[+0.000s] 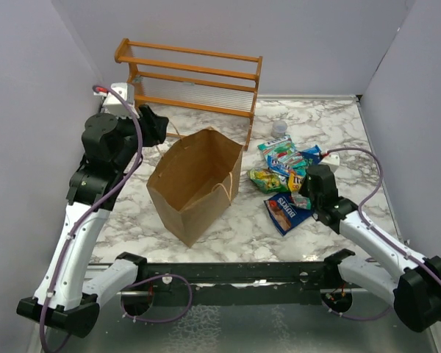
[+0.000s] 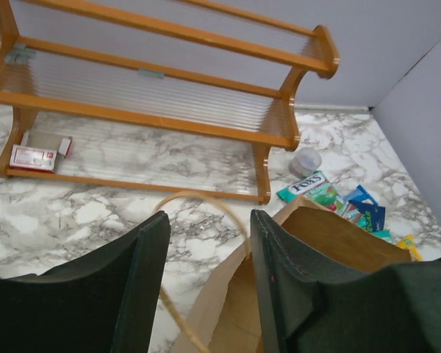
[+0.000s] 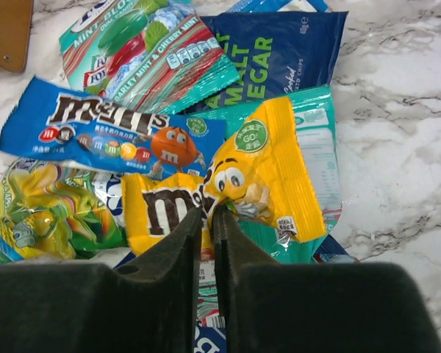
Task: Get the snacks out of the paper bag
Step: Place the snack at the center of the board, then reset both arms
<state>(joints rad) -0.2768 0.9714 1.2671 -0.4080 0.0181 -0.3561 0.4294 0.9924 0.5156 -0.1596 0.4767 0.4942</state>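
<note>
Where the paper bag (image 1: 197, 184) gapes, the left hand (image 2: 209, 217) hangs open

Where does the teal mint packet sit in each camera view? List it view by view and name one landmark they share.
Top view: the teal mint packet lies at the far end of the snack pile, near the rack's right foot.
Left wrist: right of centre, just below the cup.
Right wrist: top left, above the blue candy packet.
Shared landmark: the dark blue pouch, lying right beside it in all three views.
</note>
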